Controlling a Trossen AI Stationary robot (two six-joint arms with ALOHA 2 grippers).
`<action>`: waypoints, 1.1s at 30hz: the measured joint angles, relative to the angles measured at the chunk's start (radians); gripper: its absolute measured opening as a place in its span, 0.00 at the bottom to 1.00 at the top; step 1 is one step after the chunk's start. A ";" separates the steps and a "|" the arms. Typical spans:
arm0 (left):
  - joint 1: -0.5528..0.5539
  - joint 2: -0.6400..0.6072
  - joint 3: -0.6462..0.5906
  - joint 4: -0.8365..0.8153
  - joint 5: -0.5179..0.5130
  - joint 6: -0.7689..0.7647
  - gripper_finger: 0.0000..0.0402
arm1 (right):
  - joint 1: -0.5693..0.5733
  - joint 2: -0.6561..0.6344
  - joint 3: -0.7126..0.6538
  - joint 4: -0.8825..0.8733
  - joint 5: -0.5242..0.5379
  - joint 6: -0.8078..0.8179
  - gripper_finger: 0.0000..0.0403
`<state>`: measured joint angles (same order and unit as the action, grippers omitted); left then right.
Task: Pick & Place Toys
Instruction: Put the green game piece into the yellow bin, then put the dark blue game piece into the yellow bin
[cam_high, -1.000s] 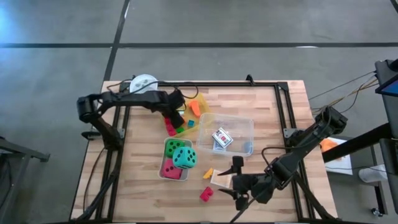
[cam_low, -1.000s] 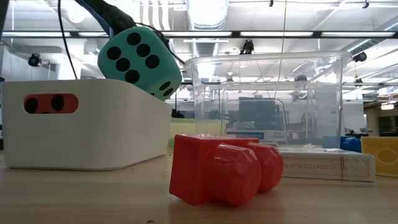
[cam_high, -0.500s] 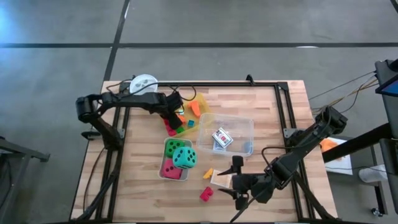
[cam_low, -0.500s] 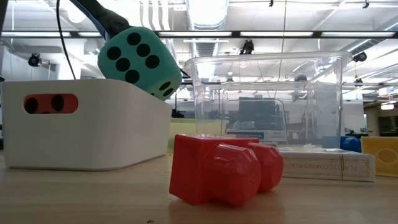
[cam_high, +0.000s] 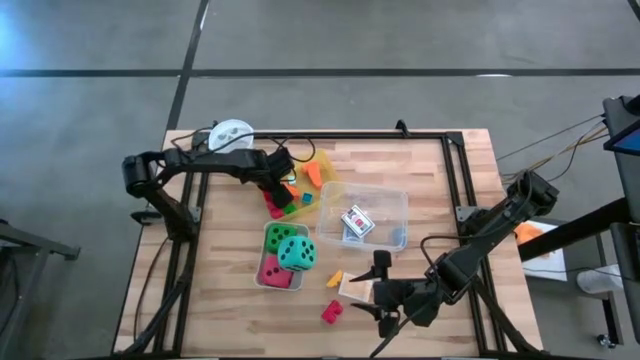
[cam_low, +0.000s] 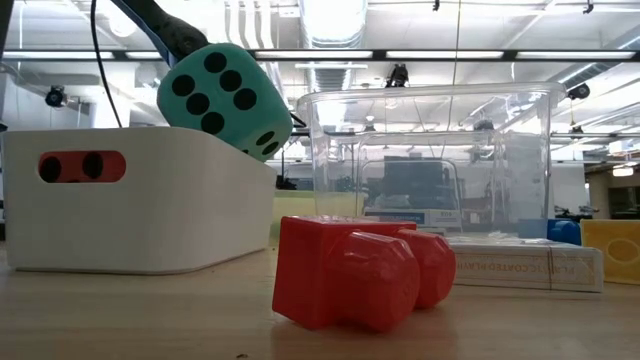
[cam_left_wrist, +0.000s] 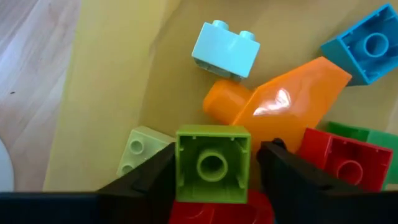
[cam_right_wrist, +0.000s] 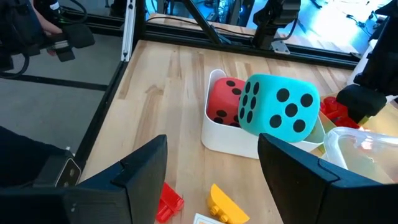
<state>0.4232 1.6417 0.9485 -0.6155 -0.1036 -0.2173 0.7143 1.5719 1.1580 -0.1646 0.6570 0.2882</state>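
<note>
In the left wrist view, the left gripper (cam_left_wrist: 214, 163) is spread around a green block (cam_left_wrist: 212, 163), its hollow underside facing the camera, the bottom edge cut off. Lower right in the high view, the right gripper (cam_high: 384, 290) hangs open, holding nothing.

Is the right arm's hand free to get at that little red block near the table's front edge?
Probably yes. The right hand is open and empty, the red block lies close beside it on bare wood, and nothing stands between them.

The red block (cam_left_wrist: 214, 211) under the green block (cam_left_wrist: 212, 163) is mostly hidden.
</note>
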 joint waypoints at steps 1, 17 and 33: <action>0.000 0.000 0.000 0.000 0.000 0.000 0.55 | 0.000 0.000 0.000 0.000 0.000 0.000 0.61; 0.000 0.000 0.000 0.017 0.000 -0.025 0.81 | 0.001 0.000 0.000 -0.004 0.000 -0.003 0.61; -0.051 -0.222 0.070 -0.172 0.022 -0.154 0.81 | -0.002 -0.018 0.000 -0.149 0.149 0.153 0.61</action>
<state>0.3723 1.4193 1.0189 -0.7872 -0.0811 -0.3714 0.7120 1.5540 1.1580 -0.3135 0.8060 0.4413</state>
